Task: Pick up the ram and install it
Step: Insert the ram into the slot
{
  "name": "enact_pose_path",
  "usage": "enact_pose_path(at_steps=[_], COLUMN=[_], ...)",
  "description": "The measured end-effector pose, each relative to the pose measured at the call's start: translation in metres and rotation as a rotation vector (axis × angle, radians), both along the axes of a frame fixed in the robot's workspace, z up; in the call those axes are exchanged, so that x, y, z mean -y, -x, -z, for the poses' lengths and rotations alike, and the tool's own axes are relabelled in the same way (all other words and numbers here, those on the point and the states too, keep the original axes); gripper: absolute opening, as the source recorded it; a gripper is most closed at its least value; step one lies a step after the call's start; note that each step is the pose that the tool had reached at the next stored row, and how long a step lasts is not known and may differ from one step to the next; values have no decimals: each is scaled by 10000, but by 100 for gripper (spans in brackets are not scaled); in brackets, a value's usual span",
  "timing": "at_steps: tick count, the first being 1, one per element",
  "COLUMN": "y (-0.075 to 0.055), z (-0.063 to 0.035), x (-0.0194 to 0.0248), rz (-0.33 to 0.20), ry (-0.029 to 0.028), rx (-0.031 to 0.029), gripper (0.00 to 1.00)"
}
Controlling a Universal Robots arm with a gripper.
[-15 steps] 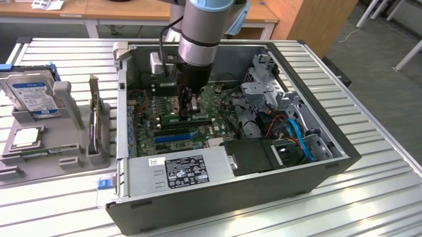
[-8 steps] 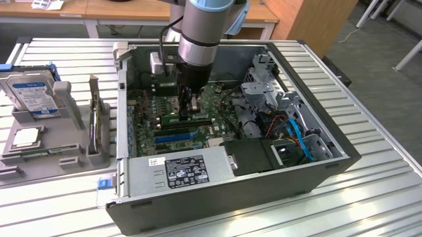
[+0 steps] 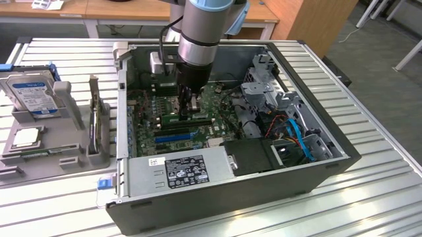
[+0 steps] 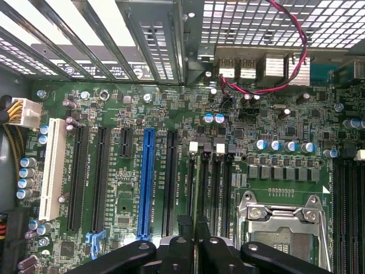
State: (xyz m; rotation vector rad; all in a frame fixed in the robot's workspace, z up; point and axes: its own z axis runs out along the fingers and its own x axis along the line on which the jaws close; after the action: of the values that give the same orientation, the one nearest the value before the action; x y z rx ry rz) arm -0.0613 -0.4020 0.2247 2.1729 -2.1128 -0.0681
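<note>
Reaching down into the open dark-grey computer case point(image 3: 316, 173), the black gripper point(image 3: 191, 111) is seen low over the green motherboard point(image 3: 148, 106). Its fingers point(image 4: 185, 242) stand nearly together, pinching the long thin green ram stick point(image 3: 188, 117), which sits at the memory slots. In the wrist view the stick is edge-on point(image 4: 195, 194) and partly hidden behind the fingers. Seating depth cannot be judged.

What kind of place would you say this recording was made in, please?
Probably a lab or workshop for computer assembly: an opened PC case lies on a slatted metal table, with a parts fixture beside it and wooden desks behind.
</note>
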Motion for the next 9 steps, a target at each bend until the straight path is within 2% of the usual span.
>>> enact_pose_path(at_steps=[9], y=[0], z=[0], x=[1], rz=[-120], ry=[0], rx=[0], gripper=[13])
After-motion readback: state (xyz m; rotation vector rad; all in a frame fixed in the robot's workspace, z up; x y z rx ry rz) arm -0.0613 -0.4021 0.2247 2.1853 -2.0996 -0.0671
